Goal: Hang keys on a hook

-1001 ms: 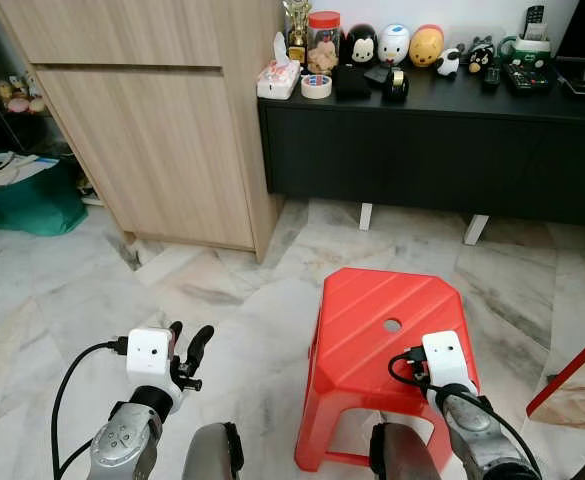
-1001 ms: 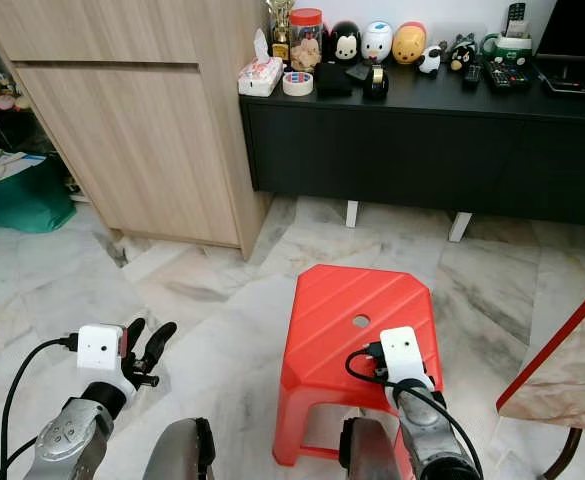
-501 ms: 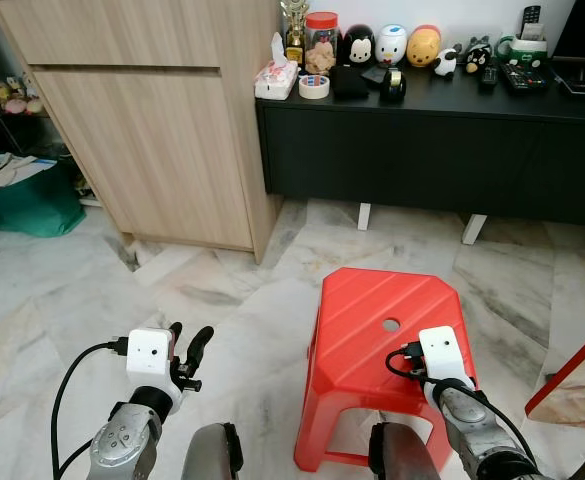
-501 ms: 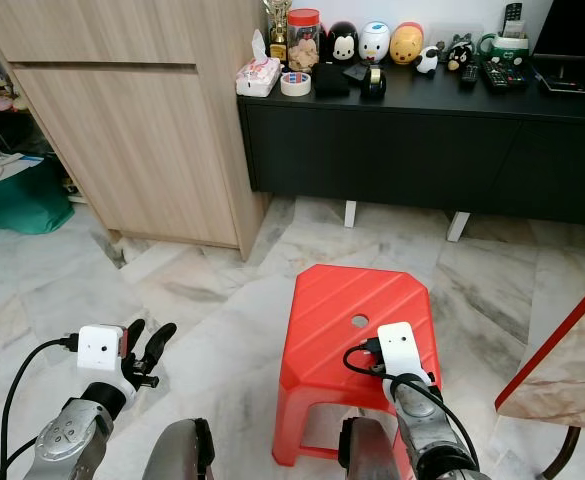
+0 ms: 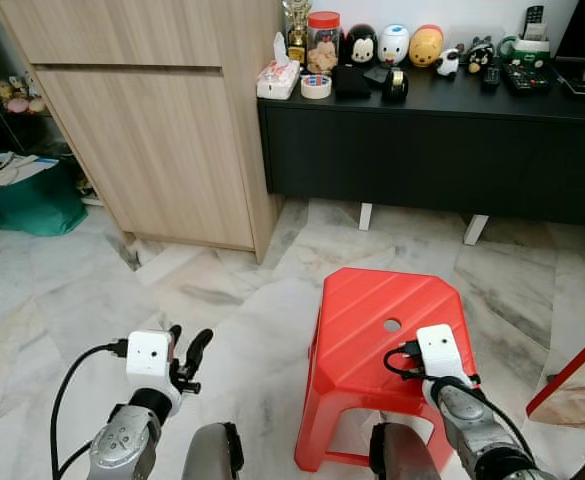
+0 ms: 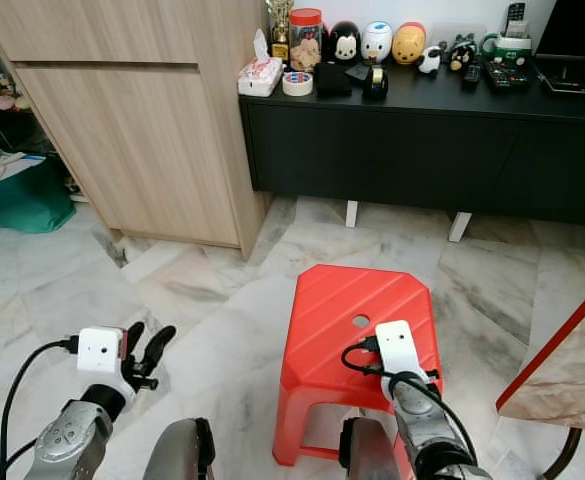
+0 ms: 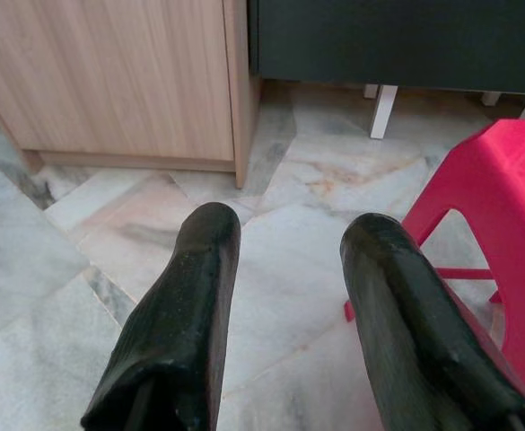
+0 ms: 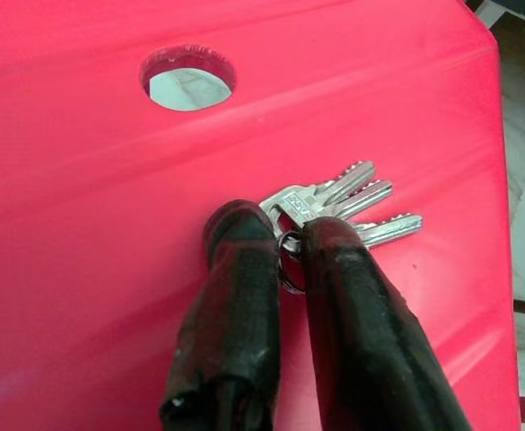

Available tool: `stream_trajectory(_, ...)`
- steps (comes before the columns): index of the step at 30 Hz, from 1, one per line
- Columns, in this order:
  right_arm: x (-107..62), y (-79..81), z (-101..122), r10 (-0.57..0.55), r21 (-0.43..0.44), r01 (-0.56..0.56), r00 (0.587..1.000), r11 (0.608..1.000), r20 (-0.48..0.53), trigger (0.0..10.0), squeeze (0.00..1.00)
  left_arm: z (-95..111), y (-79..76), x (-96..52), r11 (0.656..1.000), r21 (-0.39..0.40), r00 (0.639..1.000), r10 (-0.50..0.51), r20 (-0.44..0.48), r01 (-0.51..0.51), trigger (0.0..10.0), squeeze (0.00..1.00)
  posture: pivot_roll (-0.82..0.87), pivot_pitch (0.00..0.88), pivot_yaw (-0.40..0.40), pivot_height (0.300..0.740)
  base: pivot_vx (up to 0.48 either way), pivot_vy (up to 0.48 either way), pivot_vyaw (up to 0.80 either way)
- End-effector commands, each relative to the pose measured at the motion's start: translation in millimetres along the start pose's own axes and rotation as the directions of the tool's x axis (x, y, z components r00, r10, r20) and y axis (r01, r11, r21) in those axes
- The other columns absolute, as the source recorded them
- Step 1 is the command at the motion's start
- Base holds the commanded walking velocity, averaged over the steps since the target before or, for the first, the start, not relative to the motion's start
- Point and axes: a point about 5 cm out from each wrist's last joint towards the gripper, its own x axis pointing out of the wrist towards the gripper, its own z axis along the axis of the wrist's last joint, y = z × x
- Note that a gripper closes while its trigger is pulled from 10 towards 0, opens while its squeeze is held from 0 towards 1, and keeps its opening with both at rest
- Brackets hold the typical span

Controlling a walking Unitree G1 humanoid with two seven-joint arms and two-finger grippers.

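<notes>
**A:** Status on the keys?

**B:** I've got the right gripper (image 8: 284,247) down on the red stool (image 5: 367,310), toward the front of its seat, nearer me than the round hole (image 8: 188,76). Its two fingers (image 8: 235,296) are pinched on the ring of the keys (image 8: 343,208). The keys lie flat on the seat: three silver blades fanned out past the fingertips, notched edges, one head with stamped lettering I can't read. Ring is small and dark between the fingers.

**A:** Lifted or resting?

**B:** Blades look to be touching the plastic. Can't tell if the ring is off the surface.

**A:** Left side?

**B:** Left gripper (image 7: 284,269) hangs low, to the left of the stool and off it, above marble floor (image 5: 222,290). Fingers spread wide, nothing between them.

**A:** Any containers around?

**B:** Beyond the stool, on the black sideboard (image 5: 422,140): a clear jar with a red lid (image 5: 323,40), brownish contents that I can't identify. A tissue box (image 5: 278,78) sits at the sideboard's left end with a sheet sticking up. A tape roll (image 5: 316,86) is just beside it. Behind those is a row of rounded character figures (image 5: 393,44). Far left of the stool, past the wooden cabinet (image 5: 152,130), a green bag (image 5: 32,200) holds papers or the like.
</notes>
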Motion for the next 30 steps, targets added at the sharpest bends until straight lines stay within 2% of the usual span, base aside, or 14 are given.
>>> stream_trajectory(1,-0.9,2.7,-7,0.008,-0.005,-0.008,0.999,1.000,-0.038,0.0,0.00,0,4.1,-1.2,1.000,0.013,1.000,0.007,0.001,-0.007,10.0,0.00,0.04,0.037,0.040,0.577,0.000,0.000,0.00)
stream_trajectory(8,-0.2,6.4,2,0.012,0.028,-0.013,1.000,1.000,0.023,0.0,0.00,0,4.4,-0.9,1.000,0.018,1.000,0.011,0.000,-0.011,10.0,0.00,0.04,0.036,0.038,0.577,0.000,0.000,0.00)
stream_trajectory(16,-1.5,6.1,8,-0.014,0.117,0.003,0.996,0.993,0.094,0.0,0.00,-4,6.3,-1.6,1.000,0.020,1.000,0.024,-0.010,-0.023,10.0,0.00,0.04,0.033,0.033,0.577,0.000,0.000,0.00)
stream_trajectory(19,-4.3,2.6,18,-0.050,0.196,0.012,0.980,0.981,0.195,0.0,0.00,-7,8.3,-2.5,0.999,0.019,0.999,0.036,-0.017,-0.035,10.0,0.00,0.04,0.033,0.031,0.577,0.000,0.000,0.00)
stream_trajectory(26,-11.7,1.6,34,-0.075,0.242,-0.006,0.942,0.970,0.327,0.0,0.00,-12,15.7,-1.7,0.998,0.020,0.997,0.068,-0.033,-0.067,10.0,0.00,0.03,0.027,0.025,0.577,0.000,0.000,0.00)
stream_trajectory(27,-12.9,1.6,35,-0.076,0.245,-0.010,0.938,0.970,0.339,0.7,0.00,-14,17.4,-1.2,0.997,0.017,0.996,0.076,-0.040,-0.076,10.0,0.00,0.03,0.023,0.022,0.577,0.000,0.000,0.00)
stream_trajectory(28,-12.9,1.6,35,-0.076,0.245,-0.010,0.938,0.970,0.339,0.7,0.00,-14,17.4,-1.2,0.997,0.017,0.996,0.076,-0.040,-0.076,10.0,0.00,0.03,0.023,0.022,0.577,0.000,0.000,0.00)
stream_trajectory(30,-14.7,2.7,36,-0.073,0.247,-0.017,0.934,0.969,0.350,5.4,0.00,-18,20.7,-0.8,0.995,0.010,0.994,0.097,-0.054,-0.097,10.0,0.00,0.03,0.021,0.021,0.577,0.000,0.000,0.00)
